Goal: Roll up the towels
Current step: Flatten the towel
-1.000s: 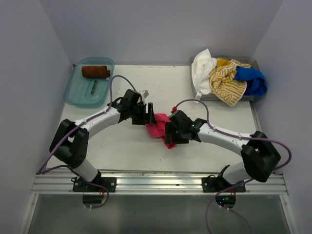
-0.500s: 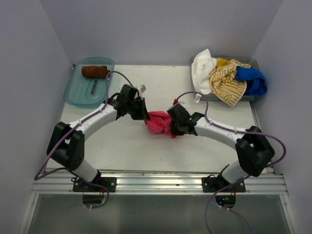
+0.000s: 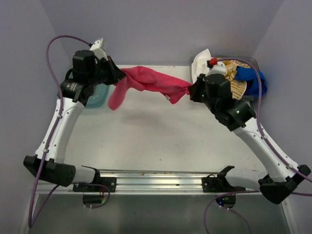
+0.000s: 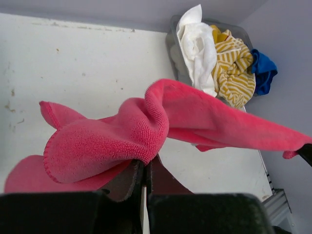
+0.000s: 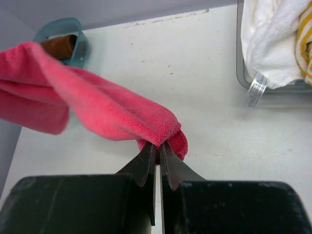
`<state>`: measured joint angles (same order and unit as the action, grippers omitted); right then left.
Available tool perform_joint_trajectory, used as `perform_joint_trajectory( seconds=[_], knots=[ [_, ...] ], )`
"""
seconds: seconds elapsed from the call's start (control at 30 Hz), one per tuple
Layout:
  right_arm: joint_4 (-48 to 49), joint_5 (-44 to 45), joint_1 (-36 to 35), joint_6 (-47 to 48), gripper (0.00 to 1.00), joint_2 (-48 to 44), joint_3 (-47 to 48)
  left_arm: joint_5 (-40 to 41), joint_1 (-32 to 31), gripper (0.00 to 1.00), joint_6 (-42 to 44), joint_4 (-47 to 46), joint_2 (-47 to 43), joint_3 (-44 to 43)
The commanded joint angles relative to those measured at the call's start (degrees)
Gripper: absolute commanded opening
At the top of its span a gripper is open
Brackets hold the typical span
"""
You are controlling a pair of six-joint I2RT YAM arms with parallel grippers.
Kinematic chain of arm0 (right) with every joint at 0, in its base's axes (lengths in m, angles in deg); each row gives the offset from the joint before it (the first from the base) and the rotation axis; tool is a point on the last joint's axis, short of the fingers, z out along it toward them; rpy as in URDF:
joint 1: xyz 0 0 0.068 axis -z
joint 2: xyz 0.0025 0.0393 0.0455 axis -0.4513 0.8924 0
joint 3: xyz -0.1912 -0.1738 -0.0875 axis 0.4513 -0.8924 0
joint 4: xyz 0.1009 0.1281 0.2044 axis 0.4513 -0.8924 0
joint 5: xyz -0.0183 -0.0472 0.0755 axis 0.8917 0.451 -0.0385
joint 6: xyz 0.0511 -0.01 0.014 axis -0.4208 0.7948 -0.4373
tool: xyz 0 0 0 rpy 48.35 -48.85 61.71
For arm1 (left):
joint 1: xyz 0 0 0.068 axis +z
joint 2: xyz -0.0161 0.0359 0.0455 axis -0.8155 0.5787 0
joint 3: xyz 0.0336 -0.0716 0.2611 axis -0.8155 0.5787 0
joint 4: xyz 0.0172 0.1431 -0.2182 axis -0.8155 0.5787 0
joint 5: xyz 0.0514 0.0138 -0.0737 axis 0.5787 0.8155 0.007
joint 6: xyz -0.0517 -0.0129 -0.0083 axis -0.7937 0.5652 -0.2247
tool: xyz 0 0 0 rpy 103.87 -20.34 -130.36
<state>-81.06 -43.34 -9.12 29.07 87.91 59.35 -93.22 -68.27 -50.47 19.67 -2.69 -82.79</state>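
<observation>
A hot pink towel (image 3: 151, 80) hangs stretched in the air above the back of the table. My left gripper (image 3: 117, 77) is shut on its left end, where a flap droops down. My right gripper (image 3: 191, 90) is shut on its right end. In the left wrist view the pink towel (image 4: 122, 136) bunches over the shut jaws. In the right wrist view the pink towel (image 5: 112, 109) runs off to the left from my pinched fingertips. A rust-brown rolled towel (image 5: 59, 45) lies in the teal tray (image 5: 78, 36). White (image 3: 201, 64), striped (image 3: 234, 83) and blue (image 3: 251, 78) towels fill the grey bin.
The grey bin (image 4: 173, 48) stands at the back right corner of the table. The teal tray (image 3: 97, 95) at the back left is mostly hidden behind my left arm. Purple-grey walls close in the back and both sides.
Both grippers shut on the pink towel at the table's middle, then rose and moved apart toward the back corners. The towel went from a crumpled heap to a stretched band in the air.
</observation>
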Motion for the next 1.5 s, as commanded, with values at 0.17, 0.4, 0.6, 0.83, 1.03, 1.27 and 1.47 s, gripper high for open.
perform_joint_trajectory(
  seconds=[0.17,0.4,0.6,0.83,1.03,1.27,1.47],
  knots=[
    [-9.9,2.3,0.1,0.2,0.0,-11.9,-4.8,3.6,0.1,0.0,5.0,6.6,-6.7,-4.3],
    [-6.4,8.9,0.2,0.4,0.08,-7.0,-18.3,1.8,0.1,0.49,5.8,-0.8,9.3,1.2],
    [-7.8,8.6,1.5,-3.4,0.49,-1.9,-24.1,6.0,0.0,0.81,7.6,8.2,21.8,-8.1],
    [-4.6,2.2,1.9,-5.7,0.5,-1.6,-28.0,7.9,-0.2,0.79,5.4,4.5,9.1,10.4],
    [-1.8,-1.7,1.9,-7.1,0.5,0.7,-29.3,13.9,-11.0,0.57,-2.5,2.5,1.4,27.5],
    [-2.1,-1.2,1.9,-6.9,0.51,1.8,-27.9,18.0,-24.3,0.64,-15.5,-4.8,1.3,38.5],
    [-2.4,-1.4,1.9,-7.1,0.52,1.1,-28.4,17.4,-27.5,0.68,-16.2,-9.6,7.5,38.8]
  ],
)
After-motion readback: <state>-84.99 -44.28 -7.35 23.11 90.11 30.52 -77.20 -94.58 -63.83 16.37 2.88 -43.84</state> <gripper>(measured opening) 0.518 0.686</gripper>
